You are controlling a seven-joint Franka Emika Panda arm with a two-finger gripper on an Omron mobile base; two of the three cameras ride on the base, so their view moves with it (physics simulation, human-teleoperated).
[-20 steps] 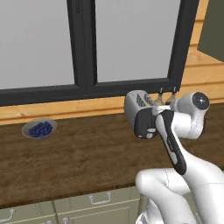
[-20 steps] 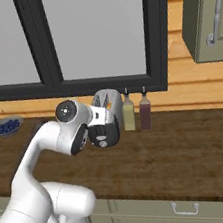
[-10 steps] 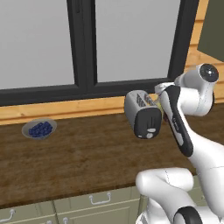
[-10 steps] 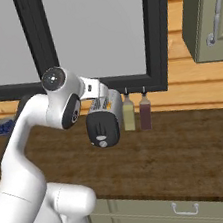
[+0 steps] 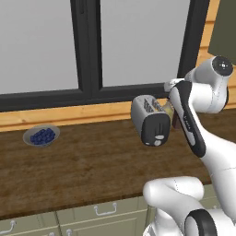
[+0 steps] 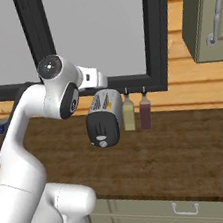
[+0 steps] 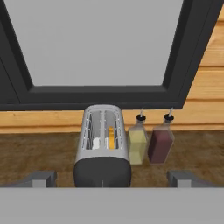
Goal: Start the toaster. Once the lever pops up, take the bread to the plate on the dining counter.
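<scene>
The silver-grey toaster (image 7: 103,151) stands on the wood counter under the window, its black end panel toward me. It is also in both base views (image 5: 150,122) (image 6: 104,122). A thin orange-tan edge of bread (image 7: 111,138) shows in the right-hand slot. My gripper (image 7: 113,179) hangs above and in front of the toaster. It is open, with its fingertips (image 7: 41,179) spread wider than the toaster and nothing between them. The plate and the dining counter are out of view.
Two bottles, yellowish (image 7: 136,142) and dark red (image 7: 159,142), stand right beside the toaster against the wall. A grey bowl of blue berries (image 5: 41,136) sits far left on the counter. The black window frame (image 7: 105,94) runs behind, and a green wall cabinet (image 6: 205,13) hangs at the right.
The arm's upper joints have risen and the hand has lifted to above the toaster. The jaws stay wide open. The toaster and bottles have not moved.
</scene>
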